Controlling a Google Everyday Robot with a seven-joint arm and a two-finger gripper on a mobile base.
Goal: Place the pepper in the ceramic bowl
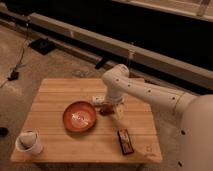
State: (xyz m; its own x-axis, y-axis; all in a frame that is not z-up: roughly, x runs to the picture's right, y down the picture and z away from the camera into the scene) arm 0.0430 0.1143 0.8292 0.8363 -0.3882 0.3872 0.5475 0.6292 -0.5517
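Observation:
The ceramic bowl (80, 116), orange-terracotta with a paler shiny centre, sits left of the middle of the wooden table (55, 95). The pepper (106, 109), a small dark red piece, lies on the table just right of the bowl's rim. My gripper (104, 104) hangs down from the white arm (145, 92) and sits right over the pepper, not touching it. The gripper hides part of the pepper.
A pale yellow part of my gripper shows just right of the pepper. A dark rectangular bar (125, 141) lies near the front right of the table. A white mug (28, 142) stands at the front left corner. Dark floor and a low wall lie behind.

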